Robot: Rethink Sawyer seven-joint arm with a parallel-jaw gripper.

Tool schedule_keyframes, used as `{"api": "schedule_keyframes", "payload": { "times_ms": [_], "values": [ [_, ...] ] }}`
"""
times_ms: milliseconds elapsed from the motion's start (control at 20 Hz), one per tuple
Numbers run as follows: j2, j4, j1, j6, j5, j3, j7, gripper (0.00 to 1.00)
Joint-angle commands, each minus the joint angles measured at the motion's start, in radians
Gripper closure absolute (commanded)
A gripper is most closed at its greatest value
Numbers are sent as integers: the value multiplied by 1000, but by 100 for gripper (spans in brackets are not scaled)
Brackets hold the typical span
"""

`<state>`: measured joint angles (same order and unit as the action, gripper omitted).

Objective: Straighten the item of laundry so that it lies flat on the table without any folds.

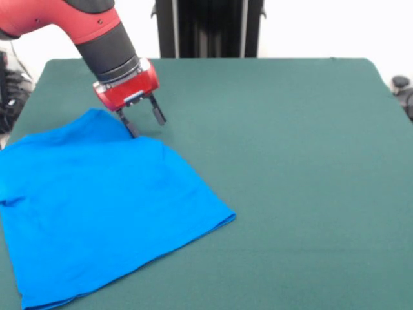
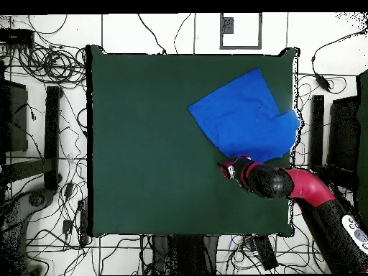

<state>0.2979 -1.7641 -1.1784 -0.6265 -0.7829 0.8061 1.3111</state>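
The item of laundry is a bright blue T-shirt spread on the left part of the dark green table, reaching past its left edge. In the overhead view the shirt lies at the upper right, partly over the table's right edge. My gripper hangs open at the shirt's far edge, its left finger tip at the cloth edge and the right one over bare felt. From above, the gripper sits just below the shirt's lower edge. Nothing is between the fingers.
Cables and black stands lie on the floor around the table. A dark object sits just off the table's right edge.
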Motion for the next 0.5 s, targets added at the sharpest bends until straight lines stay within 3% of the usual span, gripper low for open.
{"api": "schedule_keyframes", "payload": {
  "times_ms": [50, 500],
  "values": [
    [-60, 114, 48, -85, -48, 43, -327, 0],
    [-34, 86, 56, -18, -69, 18, -217, 0]
  ]
}}
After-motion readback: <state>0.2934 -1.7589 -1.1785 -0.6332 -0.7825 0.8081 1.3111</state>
